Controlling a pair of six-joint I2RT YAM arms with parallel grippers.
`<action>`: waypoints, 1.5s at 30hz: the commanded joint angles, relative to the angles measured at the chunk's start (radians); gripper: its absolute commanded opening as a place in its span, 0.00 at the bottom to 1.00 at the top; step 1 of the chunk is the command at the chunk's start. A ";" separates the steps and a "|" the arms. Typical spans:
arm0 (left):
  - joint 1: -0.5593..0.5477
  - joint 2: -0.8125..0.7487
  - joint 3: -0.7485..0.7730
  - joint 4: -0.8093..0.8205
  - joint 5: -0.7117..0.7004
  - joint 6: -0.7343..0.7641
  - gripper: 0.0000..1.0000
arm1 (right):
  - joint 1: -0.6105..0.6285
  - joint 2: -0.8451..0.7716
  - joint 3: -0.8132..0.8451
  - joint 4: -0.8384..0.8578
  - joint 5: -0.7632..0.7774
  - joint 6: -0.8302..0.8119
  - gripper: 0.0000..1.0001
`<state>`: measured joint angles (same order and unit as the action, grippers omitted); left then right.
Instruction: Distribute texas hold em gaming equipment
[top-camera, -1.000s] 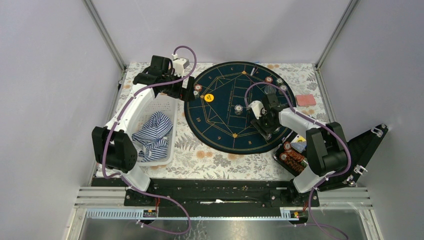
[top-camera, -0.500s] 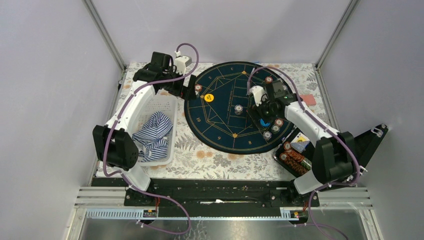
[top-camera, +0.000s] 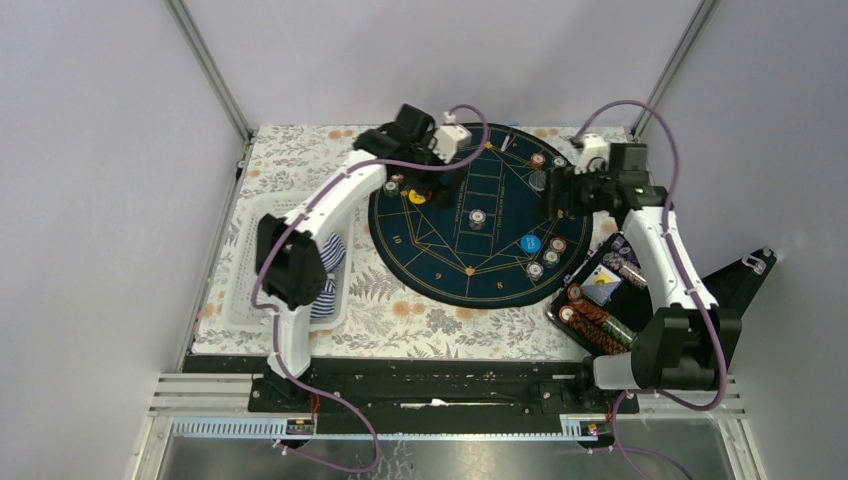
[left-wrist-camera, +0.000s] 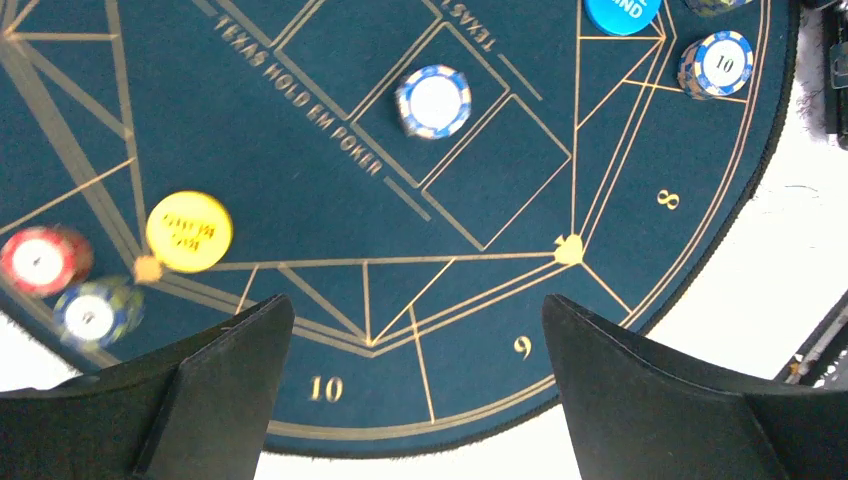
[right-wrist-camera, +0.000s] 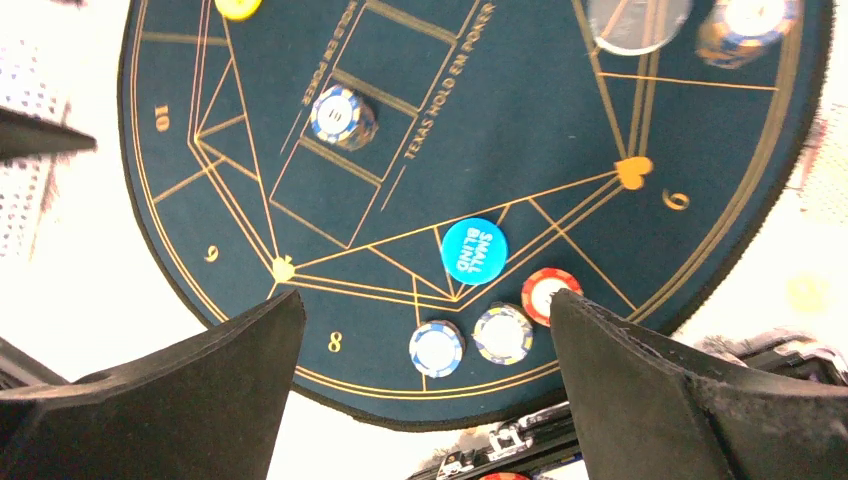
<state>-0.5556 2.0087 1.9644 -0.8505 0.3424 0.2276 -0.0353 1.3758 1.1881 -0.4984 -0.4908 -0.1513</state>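
On the round dark blue mat (top-camera: 440, 250) lie a yellow disc (top-camera: 417, 196) and a blue disc (top-camera: 530, 243). One chip stack (top-camera: 478, 217) stands at the middle. Three chip stacks (top-camera: 550, 257) sit by the blue disc, and others stand at the far rim (top-camera: 538, 159) and left rim (top-camera: 396, 176). My left gripper (top-camera: 447, 170) hovers open over the mat's far left, with the yellow disc (left-wrist-camera: 189, 231) ahead of its empty jaws (left-wrist-camera: 415, 310). My right gripper (top-camera: 556, 192) hangs open and empty (right-wrist-camera: 425, 300) above the mat's right side, over the blue disc (right-wrist-camera: 474, 250) and the red stack (right-wrist-camera: 548, 293).
An open black case (top-camera: 590, 310) with rows of chips lies off the mat's near right edge, under the right arm. A white basket (top-camera: 250, 300) holding a striped cloth (top-camera: 325, 280) stands at the left. Floral table cover surrounds the mat.
My right gripper opened, left the blue disc on the mat and drew back toward the far right. My left arm swung from the basket's far corner over the mat.
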 joint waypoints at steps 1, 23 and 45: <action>-0.076 0.114 0.148 -0.004 -0.058 0.039 0.99 | -0.057 -0.060 -0.036 0.094 -0.109 0.078 1.00; -0.146 0.444 0.348 0.106 -0.126 -0.004 0.99 | -0.093 -0.075 -0.127 0.152 -0.111 0.103 1.00; -0.157 0.384 0.336 0.119 -0.138 -0.009 0.39 | -0.097 -0.049 -0.136 0.155 -0.122 0.088 0.99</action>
<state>-0.7116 2.5137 2.2944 -0.7662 0.2165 0.2146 -0.1265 1.3140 1.0431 -0.3561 -0.5884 -0.0479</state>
